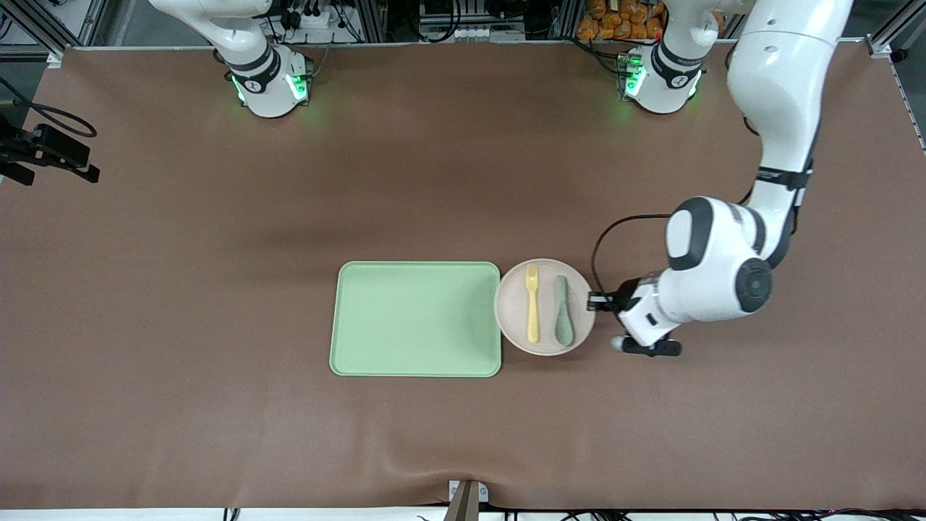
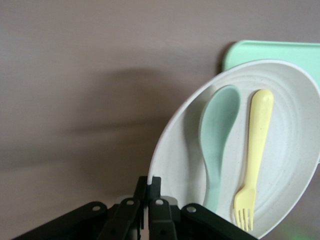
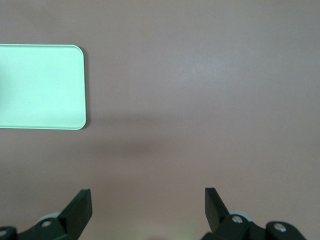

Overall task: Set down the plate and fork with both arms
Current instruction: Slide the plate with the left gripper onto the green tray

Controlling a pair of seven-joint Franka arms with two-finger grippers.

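Observation:
The off-white plate [image 1: 515,307] sits beside the light-green tray [image 1: 416,318], toward the left arm's end, and its rim just overlaps the tray's edge. The pale-yellow fork [image 1: 532,302] and a grey-green spoon [image 1: 563,312] lie side by side on it. My left gripper [image 1: 595,298] is shut on the plate's rim at the edge away from the tray. The left wrist view shows the gripper [image 2: 150,186] pinching the rim, with the plate [image 2: 290,150], fork [image 2: 256,150] and spoon [image 2: 217,135]. My right gripper [image 3: 147,197] is open and empty over bare table near a corner of the tray [image 3: 40,87]; it shows at the left edge of the front view.
Brown mat [image 1: 217,289] covers the whole table. My black right gripper [image 1: 51,152] sticks in at the right arm's end. The two arm bases [image 1: 271,83] [image 1: 662,76] stand along the edge farthest from the front camera.

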